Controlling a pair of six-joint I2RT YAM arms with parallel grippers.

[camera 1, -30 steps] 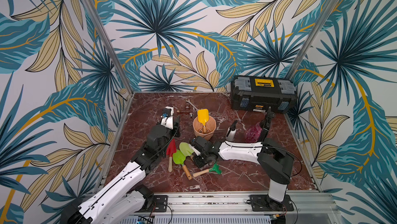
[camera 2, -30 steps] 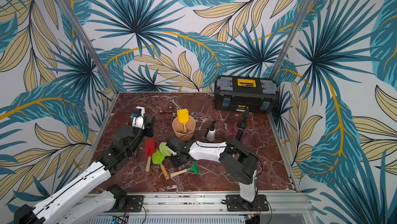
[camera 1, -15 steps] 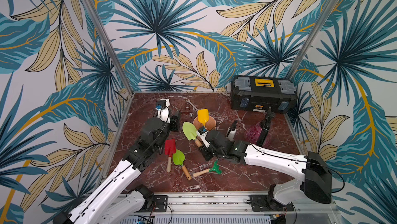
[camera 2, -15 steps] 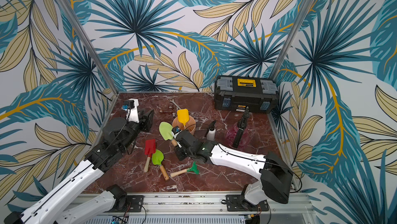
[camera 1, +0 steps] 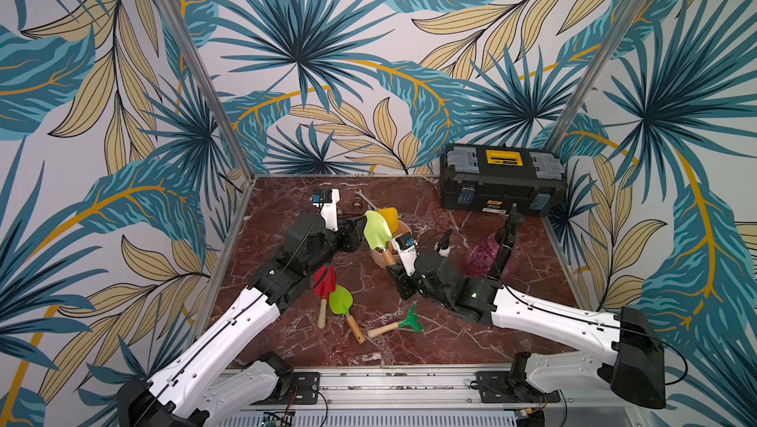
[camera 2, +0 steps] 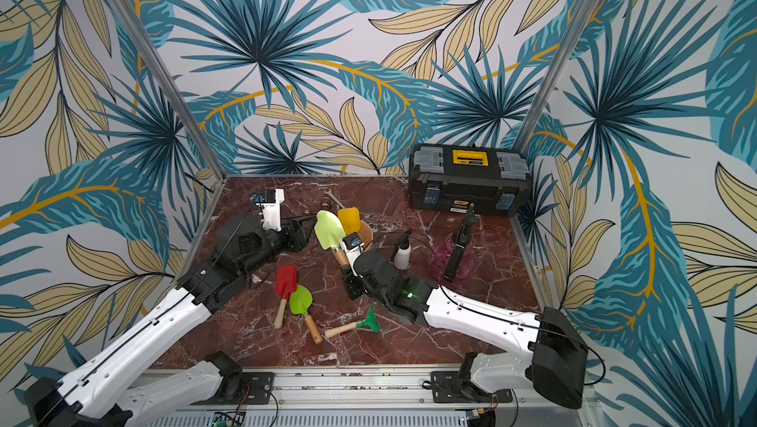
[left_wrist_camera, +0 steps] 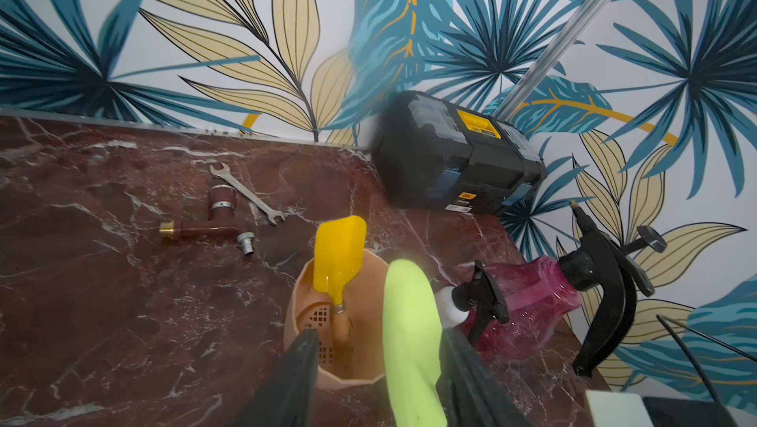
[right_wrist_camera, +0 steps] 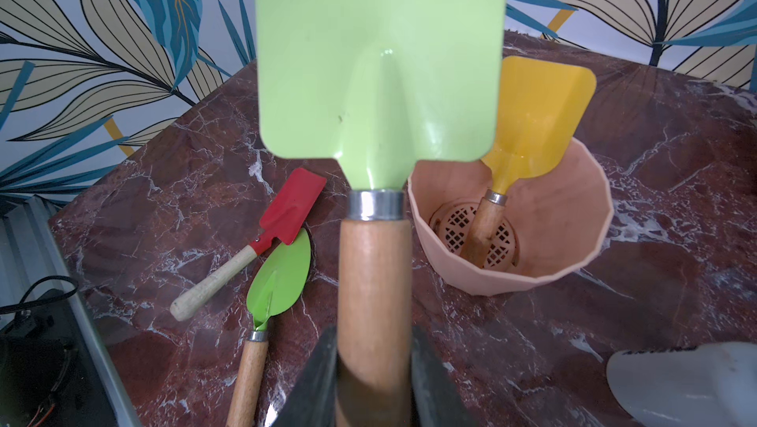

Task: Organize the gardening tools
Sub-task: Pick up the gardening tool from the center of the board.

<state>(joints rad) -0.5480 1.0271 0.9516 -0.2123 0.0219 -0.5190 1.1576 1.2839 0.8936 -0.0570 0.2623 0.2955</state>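
Observation:
My right gripper [right_wrist_camera: 373, 347] is shut on the wooden handle of a light green spade [camera 1: 377, 229], holding it upright above the table beside the peach pot [right_wrist_camera: 573, 240]. My left gripper [left_wrist_camera: 381, 339] is open, its fingers standing either side of that spade's blade [left_wrist_camera: 411, 343]. A yellow spade [right_wrist_camera: 536, 117] stands in the pot. On the table lie a red spade [camera 1: 325, 283], a darker green spade [camera 1: 342, 302] and a green rake [camera 1: 409, 322]. The white spray bottle [camera 1: 443, 246] and pink sprayer [camera 1: 485, 259] stand right of the pot.
A black-and-yellow toolbox [camera 1: 502, 183] sits at the back right corner. A metal wrench [left_wrist_camera: 245, 193] and brown pipe fittings [left_wrist_camera: 205, 230] lie near the back wall behind the pot. Patterned walls close in three sides.
My right gripper has lifted the light green spade off the table and carried it up beside the pot. My left gripper has widened and moved right until its fingers flank the blade.

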